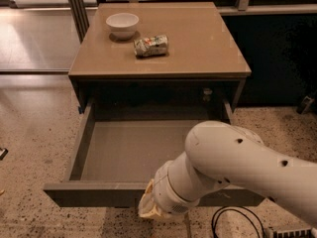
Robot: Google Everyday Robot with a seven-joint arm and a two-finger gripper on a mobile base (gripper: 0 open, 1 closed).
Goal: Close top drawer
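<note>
The top drawer (89, 194) of the tan cabinet (198, 48) is pulled far out. Its shallow grey box (129, 150) holds nothing, and its dark flat front faces the bottom of the camera view. My white arm (237, 167) reaches in from the right, over the drawer's front right part. My gripper (147, 209) is at the arm's end, low against the middle of the drawer front. It is mostly hidden behind the wrist.
A white bowl (122, 24) and a crushed can (151, 45) sit on the cabinet top. A black cable (233, 221) loops on the speckled floor at the bottom right. A dark wall panel (277, 58) stands to the right of the cabinet.
</note>
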